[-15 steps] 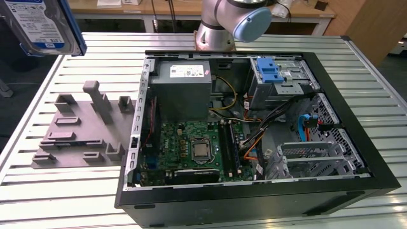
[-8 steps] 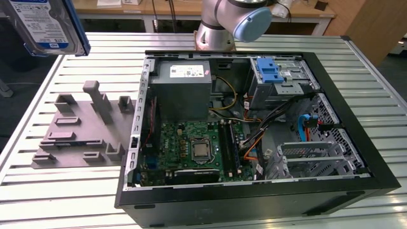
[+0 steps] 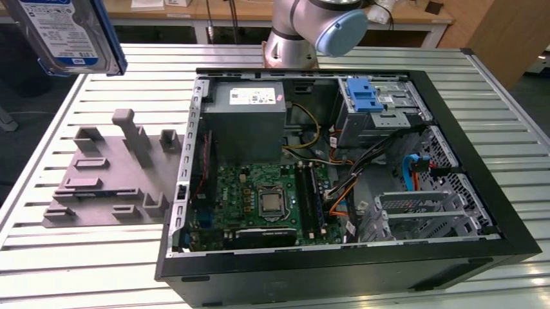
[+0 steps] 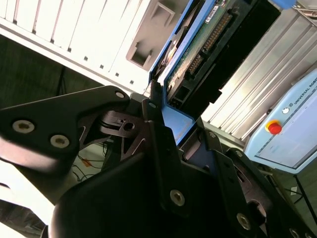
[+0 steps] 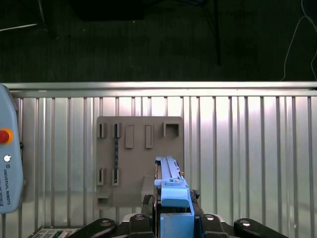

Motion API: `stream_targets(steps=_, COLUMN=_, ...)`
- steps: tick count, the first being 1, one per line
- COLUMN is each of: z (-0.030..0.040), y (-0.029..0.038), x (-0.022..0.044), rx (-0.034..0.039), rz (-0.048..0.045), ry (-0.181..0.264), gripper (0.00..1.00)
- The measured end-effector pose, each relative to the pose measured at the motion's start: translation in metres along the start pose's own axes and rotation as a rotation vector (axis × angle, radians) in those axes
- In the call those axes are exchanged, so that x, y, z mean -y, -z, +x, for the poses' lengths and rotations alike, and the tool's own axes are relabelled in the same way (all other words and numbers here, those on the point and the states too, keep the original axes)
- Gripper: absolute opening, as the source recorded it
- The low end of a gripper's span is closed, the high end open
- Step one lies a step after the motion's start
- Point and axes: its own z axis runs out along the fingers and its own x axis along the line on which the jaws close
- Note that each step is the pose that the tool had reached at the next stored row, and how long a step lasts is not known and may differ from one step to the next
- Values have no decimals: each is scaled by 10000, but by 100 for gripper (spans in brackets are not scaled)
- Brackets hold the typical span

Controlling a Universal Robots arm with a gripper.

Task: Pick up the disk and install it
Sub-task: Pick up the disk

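The slatted table carries the open computer case, with a grey holder plate at its 9 o'clock. The disk hangs aloft at the case's 10 o'clock. The gripper is clamped on its blue-framed end. Judged rigid, fairly heavy and shock-sensitive. Approach from above looks unobstructed, but the case's metal rims leave little margin.

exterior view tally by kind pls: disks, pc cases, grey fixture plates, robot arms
disk: 1
open pc case: 1
grey fixture plate: 1
robot arm: 1
total: 4
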Motion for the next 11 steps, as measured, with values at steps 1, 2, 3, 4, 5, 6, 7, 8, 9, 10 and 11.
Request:
stream_targets(steps=1, z=0, y=0, x=9, rx=0, rz=0, ry=0, gripper=36)
stream_targets(steps=2, z=0, y=1, x=19, rx=0, rz=0, ry=0, gripper=36)
stream_targets(steps=3, z=0, y=1, x=27, rx=-1, rz=-1, ry=0, gripper=36)
stream_targets(steps=4, z=-1, y=1, x=36, rx=0, rz=0, ry=0, gripper=36)
stream_targets(steps=5, z=-1, y=0, x=42, rx=0, rz=1, ry=0, gripper=36)
stream_targets(steps=6, z=-1, y=1, x=49, rx=0, rz=-1, ry=0, gripper=36)
stream_targets(steps=7, z=-1, y=1, x=55, rx=0, rz=0, ry=0, gripper=36)
stream_targets(steps=8, z=-1, y=1, x=61, rx=0, rz=-1, ry=0, gripper=36)
stream_targets(steps=9, z=-1, y=1, x=67, rx=0, rz=0, ry=0, gripper=36)
stream_targets(steps=10, z=-1, y=2, x=74, rx=0, rz=-1, ry=0, gripper=36)
stream_targets(steps=11, z=-1, y=1, x=81, rx=0, rz=0, ry=0, gripper=36)
